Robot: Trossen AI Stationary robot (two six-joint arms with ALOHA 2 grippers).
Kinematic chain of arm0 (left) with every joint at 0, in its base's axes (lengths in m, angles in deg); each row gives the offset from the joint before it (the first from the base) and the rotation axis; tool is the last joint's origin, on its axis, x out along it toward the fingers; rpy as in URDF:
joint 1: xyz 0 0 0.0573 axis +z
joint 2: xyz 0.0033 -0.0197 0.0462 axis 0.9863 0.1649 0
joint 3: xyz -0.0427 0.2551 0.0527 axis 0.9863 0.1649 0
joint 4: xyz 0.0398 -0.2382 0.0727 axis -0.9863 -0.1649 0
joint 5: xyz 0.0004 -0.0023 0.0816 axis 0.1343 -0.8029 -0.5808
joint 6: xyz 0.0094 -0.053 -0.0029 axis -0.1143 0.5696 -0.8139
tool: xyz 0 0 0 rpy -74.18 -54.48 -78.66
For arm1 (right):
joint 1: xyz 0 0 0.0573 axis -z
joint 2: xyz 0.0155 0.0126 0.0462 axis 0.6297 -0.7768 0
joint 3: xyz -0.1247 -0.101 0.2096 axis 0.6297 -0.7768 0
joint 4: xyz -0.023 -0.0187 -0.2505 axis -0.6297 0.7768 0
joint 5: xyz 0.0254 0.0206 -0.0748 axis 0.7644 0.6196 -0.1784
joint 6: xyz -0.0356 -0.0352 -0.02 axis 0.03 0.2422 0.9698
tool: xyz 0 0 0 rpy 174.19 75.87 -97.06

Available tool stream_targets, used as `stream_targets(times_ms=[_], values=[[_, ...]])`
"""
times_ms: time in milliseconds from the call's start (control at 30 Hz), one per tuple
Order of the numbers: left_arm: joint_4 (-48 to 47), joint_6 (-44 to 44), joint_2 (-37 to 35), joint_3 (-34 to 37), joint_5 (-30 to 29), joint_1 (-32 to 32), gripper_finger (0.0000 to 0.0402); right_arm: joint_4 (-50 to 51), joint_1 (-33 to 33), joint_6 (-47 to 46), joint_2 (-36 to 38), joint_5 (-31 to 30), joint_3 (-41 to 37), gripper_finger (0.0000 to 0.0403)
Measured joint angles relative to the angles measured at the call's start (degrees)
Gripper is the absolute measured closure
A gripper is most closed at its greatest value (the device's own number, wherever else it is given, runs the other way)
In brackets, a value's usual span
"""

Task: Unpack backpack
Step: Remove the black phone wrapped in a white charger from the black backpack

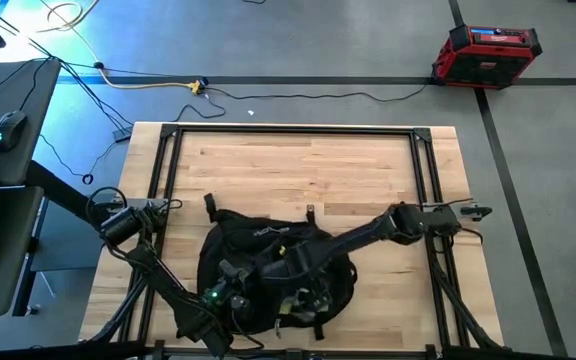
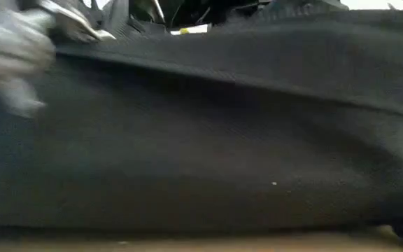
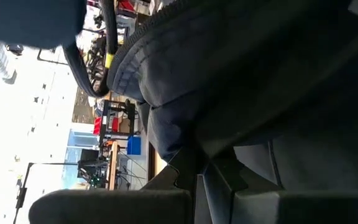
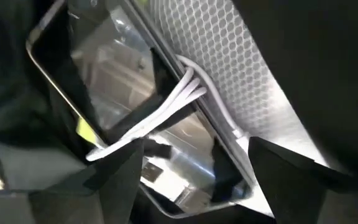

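Backpack, large rounded black fabric, lies at near edge of pale wooden desk. Right claw is inside it, fingers spread apart over a dark, glossy flat device with a white cable on it, gripping nothing. Left claw is clamped shut at the bag's near-left side.

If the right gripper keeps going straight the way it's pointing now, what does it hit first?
Most likely the dark, glossy flat device with a white cable on it inside the backpack. In the right wrist view the right gripper has open fingers framing that device straight ahead, though the gap left is hard to judge.
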Motion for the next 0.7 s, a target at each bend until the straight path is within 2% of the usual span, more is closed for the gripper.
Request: stream_targets(times_ms=[367, 700], values=[[-0.90, 2.77, 0.00, 1.47, 2.13, 0.87, 0.0401, 5.68, -2.47, 4.40, -2.94, 2.46, 0.06, 0.0129], [-1.92, 4.13, 0.00, 1.68, 2.82, 1.31, 0.0401, 5.19, -6.12, -0.09, -3.13, 12.71, -0.08, 0.0147]])
